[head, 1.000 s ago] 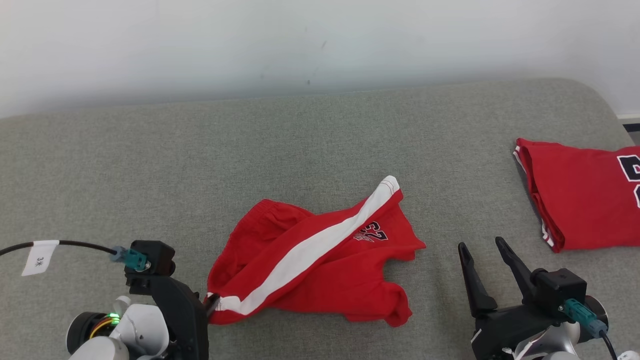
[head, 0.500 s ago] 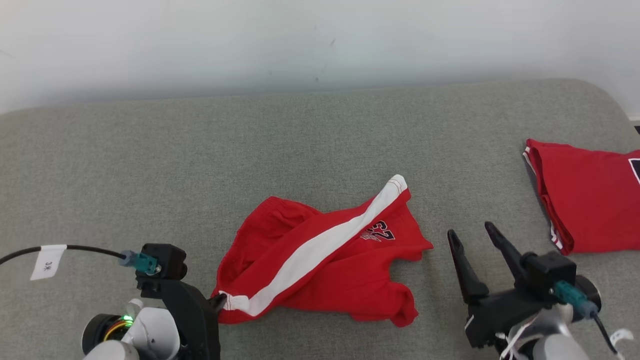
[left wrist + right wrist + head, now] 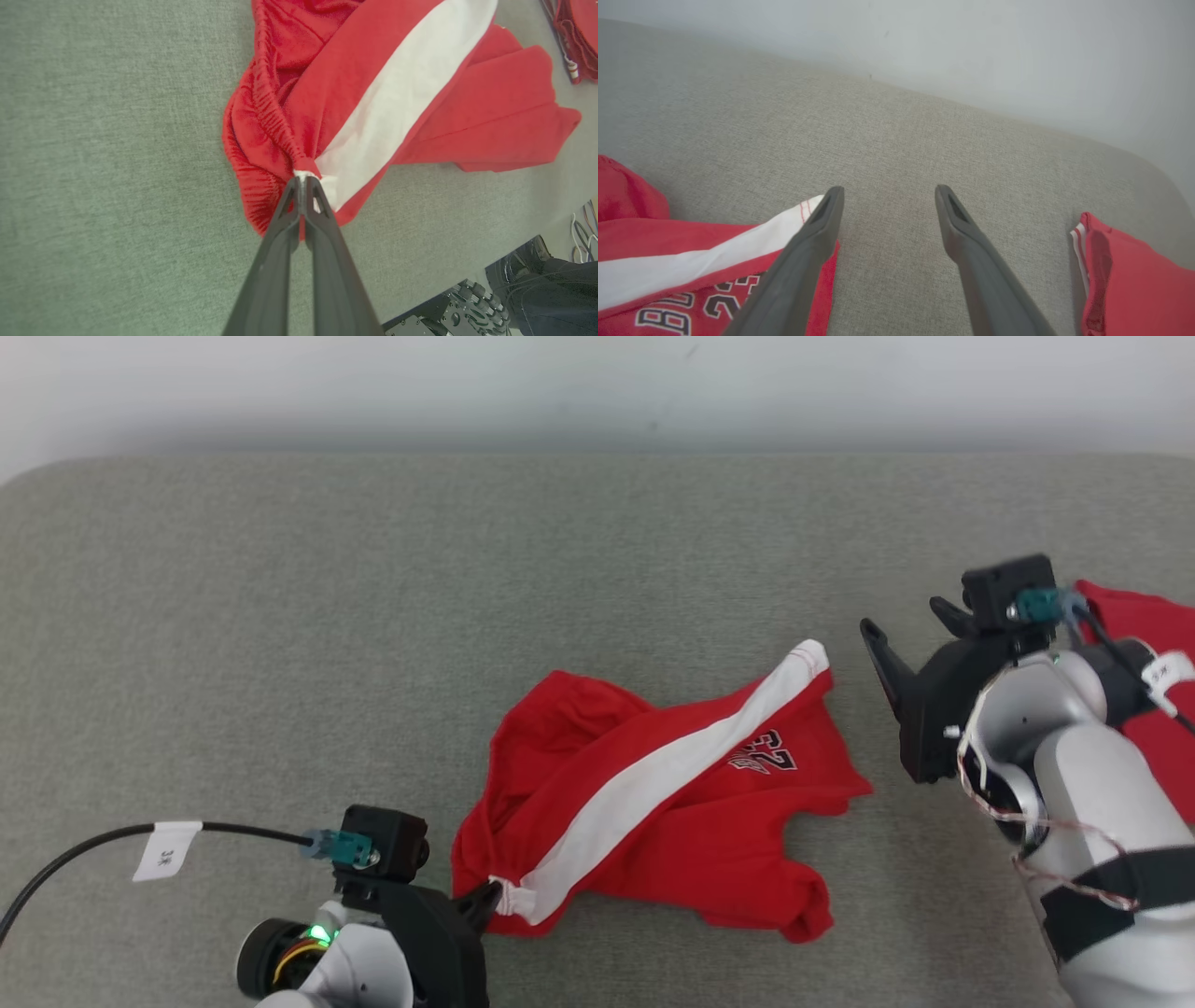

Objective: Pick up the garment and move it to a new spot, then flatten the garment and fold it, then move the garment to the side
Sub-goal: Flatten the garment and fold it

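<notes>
A: Where do things stand?

B: The red shorts (image 3: pixel 653 803) lie crumpled in the middle of the grey upholstered surface (image 3: pixel 280 616), nearer its front edge. A folded red jersey (image 3: pixel 1134 616) sits well apart at the right.

A: And the biggest risk?

B: I'd say bunching. The left tool (image 3: pixel 303 179) is clenched on one corner of the waistband (image 3: pixel 271 112), right where the white stripe (image 3: pixel 653 775) ends. A pull from that single corner would likely drag the cloth into a rope rather than spread it.

A: Next?

B: The right tool (image 3: pixel 885 200) is spread wide and empty, hovering just beside the far hem (image 3: pixel 808 653). The legs overlap there, so it could close on two layers at once (or miss the edge altogether). Its arm also passes close to the jersey and might disturb it.

A: Smallest worry?

B: The left pinch looks thin, only the very edge, so it could slip under tension.

A: Which way do the shorts point?

B: The long axis follows the stripe, running diagonally in the head view from near left to far right. The waistband is at the left tool's end and the hem faces the right tool. The number print (image 3: pixel 766 751) lies just beside the stripe, near the hem.
</notes>
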You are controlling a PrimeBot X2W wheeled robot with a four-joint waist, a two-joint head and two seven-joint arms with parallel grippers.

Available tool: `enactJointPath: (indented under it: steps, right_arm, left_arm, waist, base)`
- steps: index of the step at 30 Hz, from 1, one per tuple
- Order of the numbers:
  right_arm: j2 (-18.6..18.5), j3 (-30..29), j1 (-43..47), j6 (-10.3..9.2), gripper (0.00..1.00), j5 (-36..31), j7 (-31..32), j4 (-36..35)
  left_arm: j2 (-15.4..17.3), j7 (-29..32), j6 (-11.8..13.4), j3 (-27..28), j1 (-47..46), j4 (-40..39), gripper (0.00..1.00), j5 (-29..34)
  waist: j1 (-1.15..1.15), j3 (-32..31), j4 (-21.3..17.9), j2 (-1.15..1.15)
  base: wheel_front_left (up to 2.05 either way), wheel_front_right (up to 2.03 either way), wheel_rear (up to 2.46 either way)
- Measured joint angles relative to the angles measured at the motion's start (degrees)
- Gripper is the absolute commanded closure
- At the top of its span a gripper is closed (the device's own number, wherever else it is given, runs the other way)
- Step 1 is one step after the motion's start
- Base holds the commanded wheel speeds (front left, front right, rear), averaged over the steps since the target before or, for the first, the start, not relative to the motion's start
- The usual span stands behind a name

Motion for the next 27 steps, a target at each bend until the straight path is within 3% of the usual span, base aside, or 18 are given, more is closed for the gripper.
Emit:
enactJointPath:
  steps: [6,12,14,15,19,21,27]
  right_arm:
    - [-1.4,3.4,-5.1,0.0,0.0,3.2,8.1,5.4]
    - [-2.4,4.4,-3.9,0.0,0.0,5.8,12.4,3.3]
    - [-2.9,4.4,-2.9,0.0,0.26,5.8,13.2,2.5]
    - [-3.1,4.1,-2.4,0.0,0.51,5.8,13.6,2.2]
    - [-3.0,3.5,-1.0,0.0,0.66,5.8,15.1,1.5]
    - [-2.6,3.3,-0.2,0.0,1.0,5.7,15.2,0.4]
    - [-2.7,1.2,3.5,0.0,1.0,5.4,14.2,-4.2]
  left_arm:
    - [-2.4,-0.9,-1.4,-1.4,-2.3,1.4,1.0,0.5]
    - [-2.9,-1.5,-1.9,-1.7,-3.0,2.5,1.0,0.5]
    - [-2.9,-1.7,-1.8,-1.7,-2.9,2.6,1.0,0.5]
    - [-2.9,-1.7,-1.6,-1.7,-2.8,2.6,1.0,0.5]
    - [-2.8,-1.7,-1.4,-1.5,-2.8,2.5,1.0,0.4]
    - [-2.5,-1.7,-1.4,-1.4,-2.8,2.4,1.0,0.4]
    - [-2.3,-2.6,-0.6,-0.3,-2.4,2.3,1.0,-0.1]
  waist:
    - [0.0,1.8,3.4,0.0]
    - [0.0,2.5,6.1,0.0]
    - [0.0,2.5,6.1,0.0]
    - [-0.01,2.4,6.0,0.0]
    - [0.0,2.5,5.3,0.0]
    - [-0.01,2.6,4.9,0.0]
    - [0.0,2.4,4.1,0.0]
  base:
    - [0.0,0.0,0.0]
    - [0.0,0.0,0.0]
    - [0.0,0.0,0.0]
    - [0.0,0.0,0.0]
    - [0.0,0.0,0.0]
    - [0.0,0.0,0.0]
    - [0.0,0.0,0.0]
